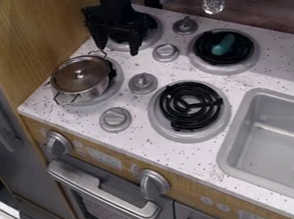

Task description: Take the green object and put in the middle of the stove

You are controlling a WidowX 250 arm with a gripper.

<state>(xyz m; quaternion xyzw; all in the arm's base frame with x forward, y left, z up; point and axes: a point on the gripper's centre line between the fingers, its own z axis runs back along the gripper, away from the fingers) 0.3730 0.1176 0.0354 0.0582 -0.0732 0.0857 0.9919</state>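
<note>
Plainly, the jaws of the gripper point(117, 49) stand apart with nothing between them, fingertips pointing down by the left rear burner point(157, 31), behind the metal pot point(80, 75). Above them the arm point(114, 2) comes in from the top edge, well apart from its target. Across the counter, the green object point(223, 45) lies on the black coil of the right rear burner point(227, 68). It looks light and fairly smooth, perhaps stiff plastic; a grip across its narrow middle should hold best, kept clear of the coil.
</note>
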